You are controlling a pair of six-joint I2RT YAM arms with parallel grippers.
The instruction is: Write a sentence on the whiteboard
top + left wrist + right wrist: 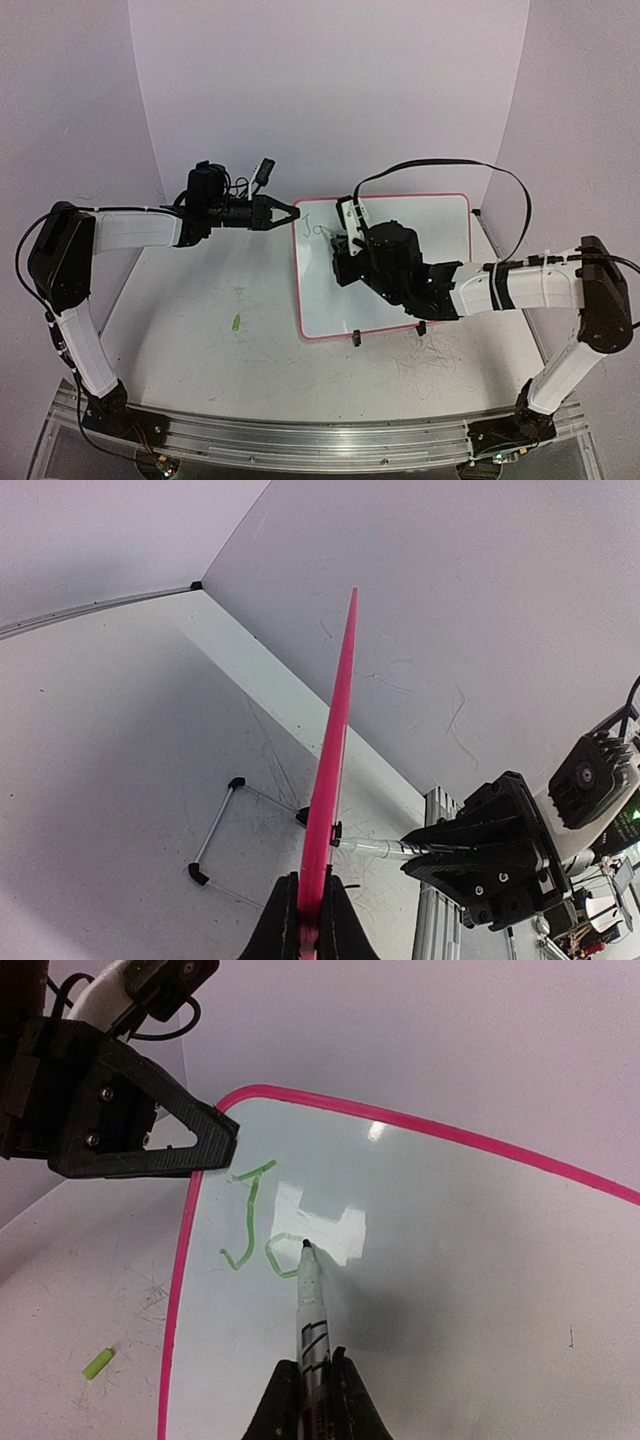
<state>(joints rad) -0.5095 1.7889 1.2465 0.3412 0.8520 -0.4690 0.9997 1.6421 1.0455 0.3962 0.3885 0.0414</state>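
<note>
The whiteboard (440,235) with its pink-red rim stands propped on the table, right of centre. My left gripper (292,213) is shut on the board's upper left rim (330,780), seen edge-on in the left wrist view. My right gripper (310,1380) is shut on a marker (311,1305) whose tip touches the board (480,1260). Of the sentence (262,1228), a green "J" and most of an "o" show near the top left corner. They also show faintly in the top view (318,229).
A small green marker cap (236,323) lies on the table left of the board, also in the right wrist view (97,1364). The board's black clip feet (356,339) rest at its near edge. Grey scribble marks cover the table near the right arm.
</note>
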